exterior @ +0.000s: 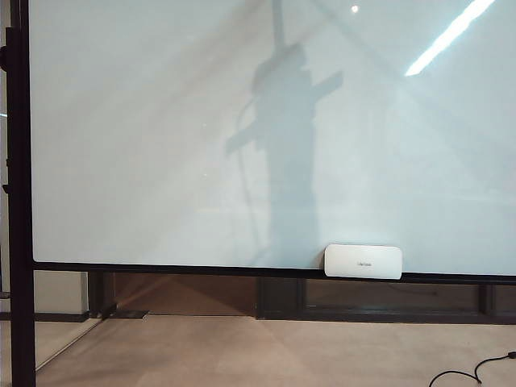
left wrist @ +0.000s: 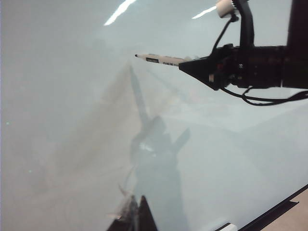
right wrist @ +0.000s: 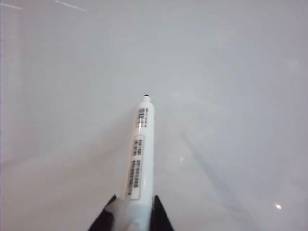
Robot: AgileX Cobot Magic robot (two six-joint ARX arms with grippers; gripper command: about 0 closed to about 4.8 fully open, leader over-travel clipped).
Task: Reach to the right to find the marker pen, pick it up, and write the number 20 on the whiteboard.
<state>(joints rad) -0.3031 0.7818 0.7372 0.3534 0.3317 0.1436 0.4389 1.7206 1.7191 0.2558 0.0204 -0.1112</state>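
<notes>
Closest to the right wrist camera, the marker pen [right wrist: 139,159] is a white barrel with a long printed label and a small dark tip, uncapped, pointing away toward the whiteboard [right wrist: 231,72]. The right gripper [right wrist: 129,219] has its two dark fingers pressed against either side of the barrel's rear end, so it is closed on the pen. The tip looks near the glossy surface, though whether it touches cannot be told.

From the left wrist view, the right arm reaches in level in front of the board, with the right gripper [left wrist: 192,65] and the marker pen [left wrist: 161,59] sticking out sideways from it (cables loop beneath the wrist). The left gripper [left wrist: 134,216] shows only as dark fingertips at the edge of that view, close together; it is fully closed, and nothing is seen in it.

In the exterior view the whiteboard [exterior: 161,121] fills most of the scene, blank white in a thin black frame, with ceiling-light reflections and a dark reflection or shadow of the arm. A small white eraser [exterior: 363,261] sits on the lower frame edge. Below lies the floor [exterior: 258,355], with a black cable [exterior: 476,372] at one corner.
</notes>
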